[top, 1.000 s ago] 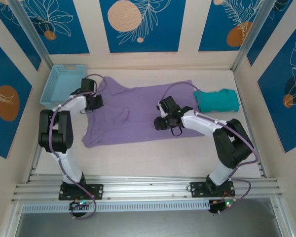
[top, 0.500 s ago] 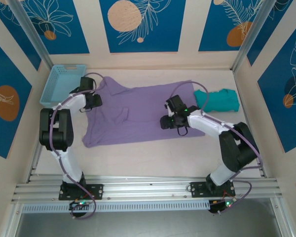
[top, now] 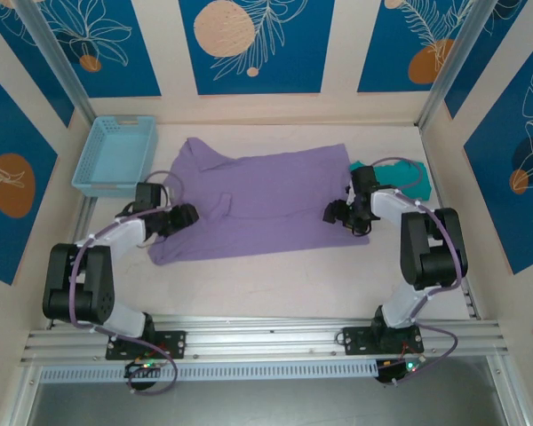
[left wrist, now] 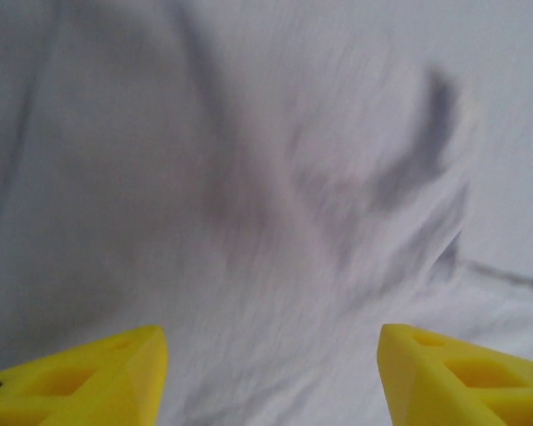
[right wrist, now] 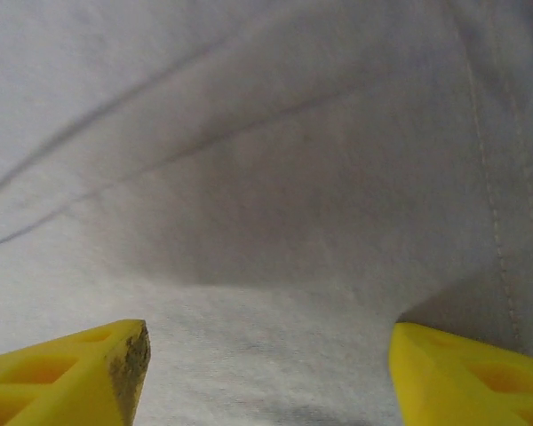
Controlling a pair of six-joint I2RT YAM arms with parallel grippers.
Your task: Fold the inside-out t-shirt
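Where the overhead camera looks down, the inside-out t-shirt (top: 258,200) lies spread flat across mid-table, its left end reaching toward the light blue basket (top: 115,153) and its right end near the teal-green garment (top: 407,177). The left gripper (top: 188,216) sits at the shirt's near-left corner and the right gripper (top: 331,213) over its near-right edge (finger gap hard to read from up here). Bare table (top: 275,284) runs the whole near side between the shirt's front edge and the mounting rail (top: 266,342). A narrower strip lies behind the shirt, toward the back wall (top: 284,108). Left wrist camera: blurred pale fabric with dark creases. Two yellow fingertips (left wrist: 80,382) stand at the bottom corners, set wide apart, with nothing pinched between them. Right wrist camera: sharper. Smooth cloth, two long creases, and a stitched seam (right wrist: 497,222) running down the right side, detail the overhead does not resolve. Its fingertips (right wrist: 62,377) are likewise spread wide, the cloth lying slack below them, ungripped.
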